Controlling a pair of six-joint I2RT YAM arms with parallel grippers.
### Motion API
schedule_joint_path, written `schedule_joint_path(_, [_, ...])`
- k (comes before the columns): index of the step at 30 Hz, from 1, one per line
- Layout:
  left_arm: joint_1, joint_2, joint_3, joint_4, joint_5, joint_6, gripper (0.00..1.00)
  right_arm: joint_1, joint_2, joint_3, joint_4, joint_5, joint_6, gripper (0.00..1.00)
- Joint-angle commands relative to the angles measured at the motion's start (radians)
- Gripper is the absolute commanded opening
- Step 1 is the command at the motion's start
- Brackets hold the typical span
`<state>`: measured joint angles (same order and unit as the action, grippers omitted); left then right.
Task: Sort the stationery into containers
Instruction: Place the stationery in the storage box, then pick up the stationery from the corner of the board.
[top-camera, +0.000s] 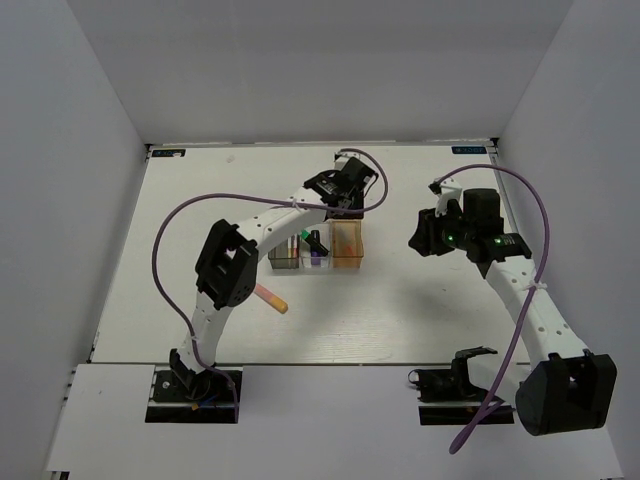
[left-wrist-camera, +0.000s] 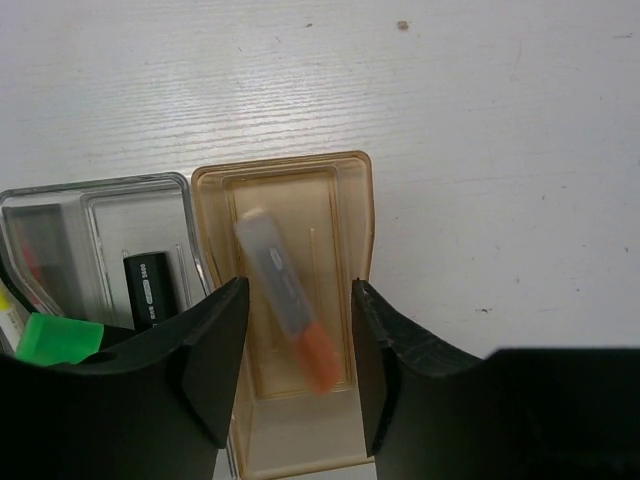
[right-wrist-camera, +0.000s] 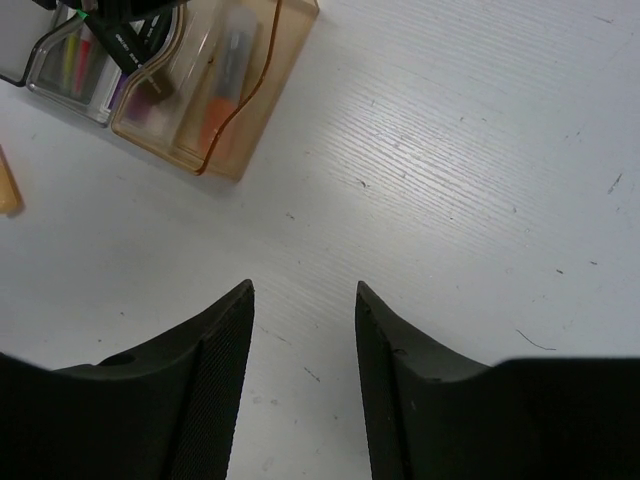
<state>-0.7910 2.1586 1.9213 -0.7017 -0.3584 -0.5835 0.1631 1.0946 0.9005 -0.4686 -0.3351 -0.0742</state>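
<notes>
The three joined bins stand mid-table: smoky grey (top-camera: 284, 256), clear (top-camera: 316, 256) and orange-tan (top-camera: 347, 246). My left gripper (top-camera: 345, 203) hovers open over the orange-tan bin (left-wrist-camera: 283, 172). A grey highlighter with an orange cap (left-wrist-camera: 287, 300) shows blurred inside that bin, between the jaws but touching neither. The clear bin (left-wrist-camera: 130, 200) holds a black-bodied marker (left-wrist-camera: 150, 290), and a green cap (left-wrist-camera: 58, 338) shows beside it. A pink-orange highlighter (top-camera: 271, 298) lies on the table in front of the bins. My right gripper (top-camera: 424, 236) is open and empty over bare table (right-wrist-camera: 305, 300).
The right wrist view shows the orange-tan bin (right-wrist-camera: 215, 150) at the upper left, with the end of the loose highlighter (right-wrist-camera: 6, 185) at the left edge. White walls enclose the table on three sides. A purple cable loops over each arm.
</notes>
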Motion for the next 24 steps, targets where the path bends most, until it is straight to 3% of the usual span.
schedule_joint_path(1, [-0.005, -0.051, -0.013, 0.007, 0.024, 0.001, 0.56, -0.017, -0.002, -0.006, 0.031, -0.033, -0.002, 0.49])
schedule_joint_path(2, [-0.007, -0.057, -0.024, 0.004, 0.024, -0.002, 0.56, -0.016, -0.002, -0.006, 0.028, -0.038, -0.001, 0.49])
schedule_joint_path(3, [-0.007, -0.087, -0.025, -0.002, 0.015, -0.013, 0.43, -0.014, -0.001, -0.006, 0.03, -0.041, 0.001, 0.49])
schedule_joint_path(5, [-0.013, -0.129, -0.08, -0.021, -0.011, -0.032, 0.07, -0.025, -0.001, -0.006, 0.025, -0.047, 0.001, 0.49])
schedule_joint_path(6, [-0.016, -0.217, -0.106, -0.044, -0.051, -0.065, 0.0, -0.03, -0.001, -0.006, 0.025, -0.047, 0.005, 0.47])
schedule_joint_path(9, [-0.037, -0.383, -0.356, -0.103, -0.129, -0.183, 0.0, -0.039, -0.013, -0.011, 0.028, -0.059, 0.011, 0.45])
schedule_joint_path(10, [-0.045, -0.463, -0.396, -0.129, -0.181, -0.313, 0.0, -0.04, -0.016, -0.015, 0.03, -0.058, 0.013, 0.44])
schedule_joint_path(11, [-0.045, -0.546, -0.439, -0.16, -0.188, -0.353, 0.13, -0.049, -0.013, -0.014, 0.033, -0.062, 0.014, 0.44])
schedule_joint_path(13, [-0.045, -0.682, -0.611, -0.223, -0.176, -0.416, 0.22, -0.048, -0.01, -0.012, 0.031, -0.064, 0.019, 0.44])
schedule_joint_path(14, [-0.045, -0.712, -0.648, -0.258, -0.174, -0.514, 0.34, -0.051, -0.012, -0.011, 0.031, -0.067, 0.02, 0.44])
schedule_joint_path(17, [-0.048, -0.835, -0.874, -0.26, -0.169, -0.611, 0.59, -0.054, -0.01, -0.011, 0.027, -0.073, 0.024, 0.44])
schedule_joint_path(20, [-0.037, -0.878, -1.002, -0.214, -0.172, -0.648, 0.67, -0.057, -0.006, -0.009, 0.031, -0.067, 0.028, 0.45])
schedule_joint_path(24, [-0.019, -0.826, -1.044, -0.173, -0.162, -0.667, 0.68, -0.059, 0.002, -0.011, 0.03, -0.073, 0.03, 0.45])
